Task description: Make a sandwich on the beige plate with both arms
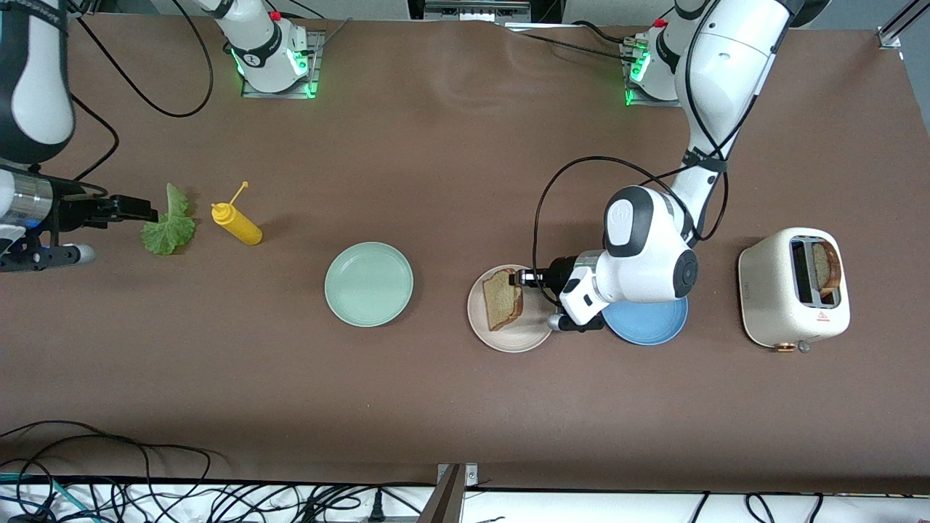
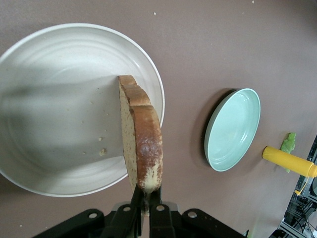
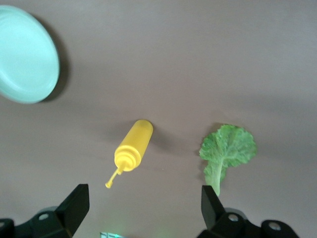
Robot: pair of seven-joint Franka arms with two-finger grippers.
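My left gripper is shut on one edge of a brown toasted bread slice, which it holds tilted on edge over the beige plate. In the left wrist view the slice stands up from my left gripper above the rim of the plate, which holds only crumbs. A green lettuce leaf lies flat at the right arm's end of the table. My right gripper is open high above the table. In the right wrist view my right gripper holds nothing, and the leaf lies well below the fingers.
A yellow squeeze bottle lies beside the lettuce. A mint green plate sits mid-table. A blue plate lies under the left arm's wrist. A white toaster at the left arm's end holds another bread slice. Cables run along the table's near edge.
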